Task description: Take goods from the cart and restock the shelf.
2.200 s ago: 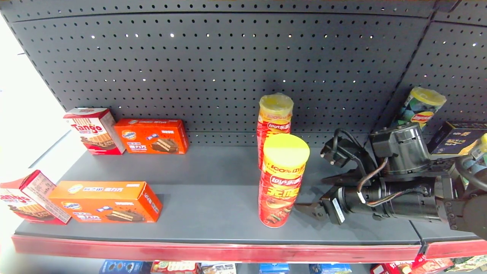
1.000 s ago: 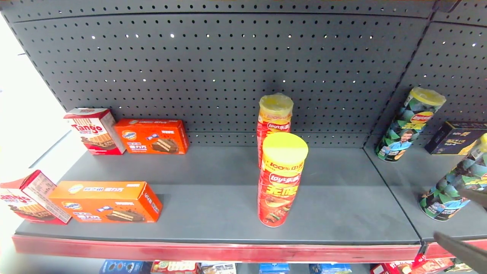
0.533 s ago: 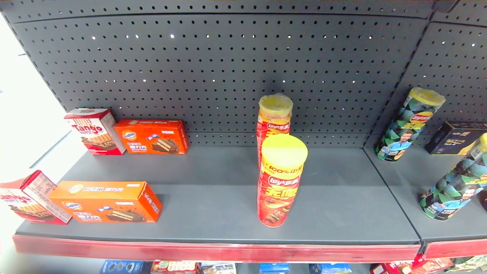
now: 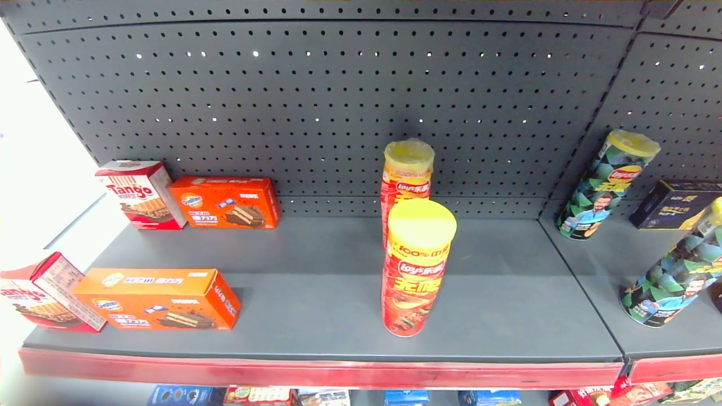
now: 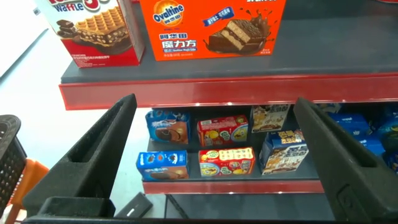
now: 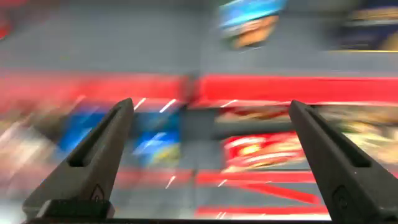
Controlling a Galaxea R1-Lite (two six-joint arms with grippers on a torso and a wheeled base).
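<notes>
Shelf point(image 4: 507, 304) check from my station: two red chip cans stand upright near the middle, the front can point(image 4: 418, 268) just ahead of the rear can point(image 4: 407, 169). At the left I see a front orange box point(image 4: 155, 299) beside a front wafer box point(image 4: 42, 293), and a back orange box point(image 4: 225, 201) beside a back wafer box point(image 4: 138, 193). My left gripper point(image 5: 214, 102) faces the shelf's red lip point(image 5: 348, 87), jaws spread wide and empty. My right gripper point(image 6: 209, 104) also has its jaws wide apart, holding nothing; what lies beyond it is blurred.
</notes>
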